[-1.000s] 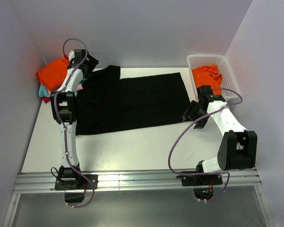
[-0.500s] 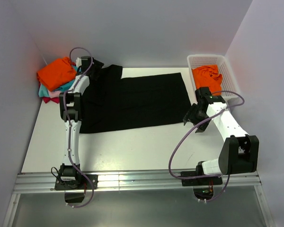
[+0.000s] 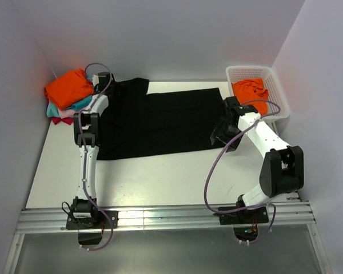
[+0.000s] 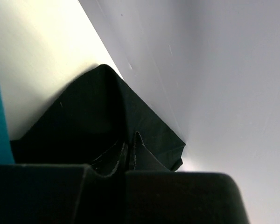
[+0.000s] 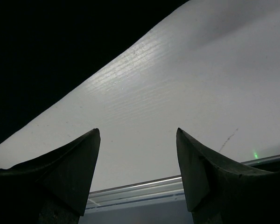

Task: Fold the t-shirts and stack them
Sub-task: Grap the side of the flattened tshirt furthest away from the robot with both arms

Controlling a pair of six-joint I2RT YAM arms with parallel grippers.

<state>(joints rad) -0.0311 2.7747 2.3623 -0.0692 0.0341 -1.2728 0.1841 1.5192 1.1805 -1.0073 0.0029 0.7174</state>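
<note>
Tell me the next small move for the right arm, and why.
Probably ease the right gripper forward onto the black t-shirt edge and close. Its jaws stand open over bare table, with cloth just ahead, while the left gripper is shut on the shirt's far-left edge.

My left tool [image 4: 130, 148] is hemmed in: the back wall [image 3: 171, 40] stands just beyond it and the stack of folded t-shirts [image 3: 68, 92] sits close on its left. Its open way runs to its right and back toward my base, over the flat black t-shirt [image 3: 160, 123]. My right tool [image 5: 138, 135] hangs above bare surface [image 3: 160, 177] at that shirt's edge. There is room under it and on its near side. The white basket [image 3: 249, 68] blocks its far right, with the side wall [image 3: 323, 80] close behind.
</note>
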